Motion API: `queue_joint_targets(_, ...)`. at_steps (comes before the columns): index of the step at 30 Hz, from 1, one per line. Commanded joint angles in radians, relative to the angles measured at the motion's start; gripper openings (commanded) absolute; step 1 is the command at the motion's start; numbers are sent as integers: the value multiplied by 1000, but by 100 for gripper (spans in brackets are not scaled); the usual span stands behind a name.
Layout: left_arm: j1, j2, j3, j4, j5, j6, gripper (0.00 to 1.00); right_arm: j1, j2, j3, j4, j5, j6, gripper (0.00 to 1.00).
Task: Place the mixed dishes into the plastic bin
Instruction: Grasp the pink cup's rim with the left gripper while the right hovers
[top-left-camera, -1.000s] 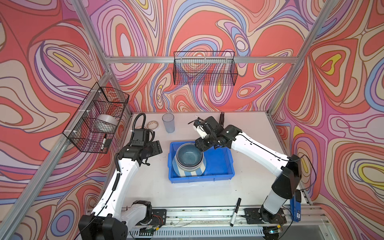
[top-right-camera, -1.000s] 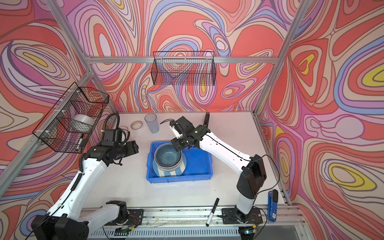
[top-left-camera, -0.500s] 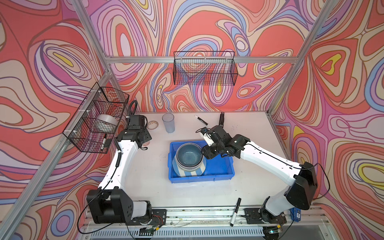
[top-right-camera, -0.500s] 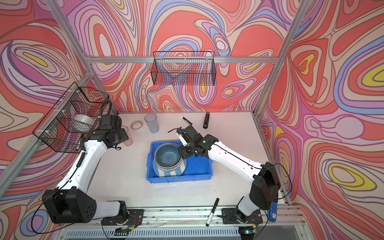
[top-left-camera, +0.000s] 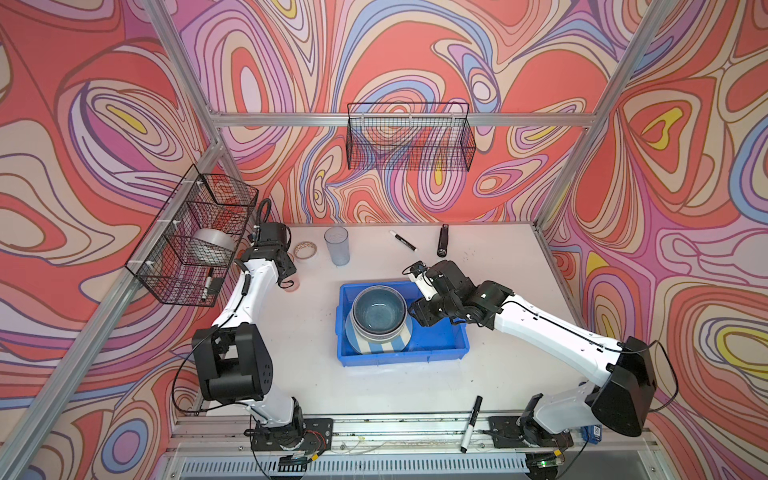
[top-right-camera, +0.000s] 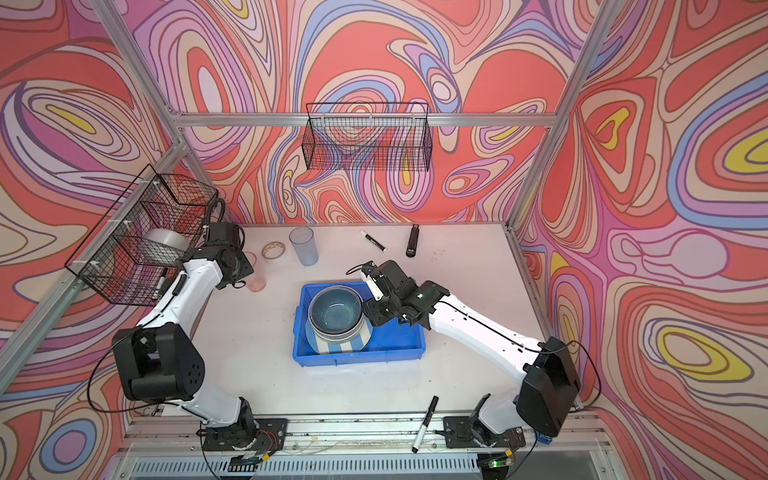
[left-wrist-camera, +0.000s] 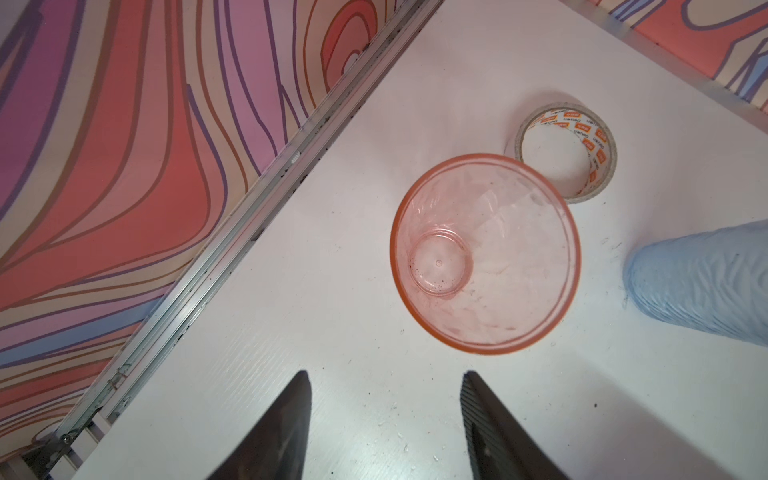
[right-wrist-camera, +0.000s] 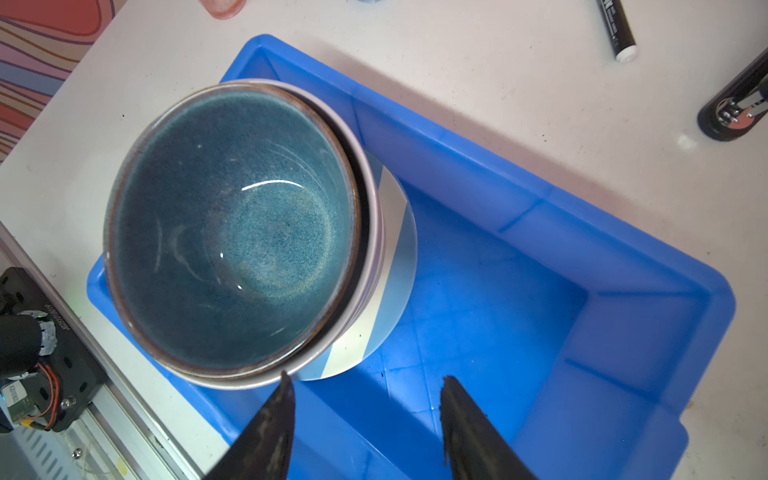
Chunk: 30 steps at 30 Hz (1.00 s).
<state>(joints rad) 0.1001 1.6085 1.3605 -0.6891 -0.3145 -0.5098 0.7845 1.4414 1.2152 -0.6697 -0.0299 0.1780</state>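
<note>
The left claw (left-wrist-camera: 386, 374) is hovering open and empty by the pink cup (left-wrist-camera: 484, 253) near the counter's (top-left-camera: 291, 353) back-left corner. The right claw (right-wrist-camera: 366, 376) is gaping empty over the bin (right-wrist-camera: 623, 353).

Robot lab cell: aluminium frame (top-left-camera: 291, 120), patterned walls (top-left-camera: 415, 50)

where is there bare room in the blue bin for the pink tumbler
The bin has bare floor between the stacked bowls and the wall nearest the right arm, though the right gripper hangs there. The other half is crowded by the bowls and striped plate.
</note>
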Motion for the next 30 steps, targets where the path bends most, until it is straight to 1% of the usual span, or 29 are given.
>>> queue_joint_targets(1,8,28,37,50,-30,-17,61,-4,-25,-17,26,-15,6,58)
queue_joint_targets(16,9,136,69,75,-9,-16,61,-7,-22,-39,36,-15,8,58)
queue_joint_targets(23,9,152,60,81,6,-16,53,-12,-31,-34,23,-1,6,57)
queue_joint_targets(27,8,157,58,84,13,-10,45,-14,-42,-31,14,10,7,58)
queue_joint_targets(30,8,160,58,86,18,-4,41,-16,-50,-31,5,18,6,57)
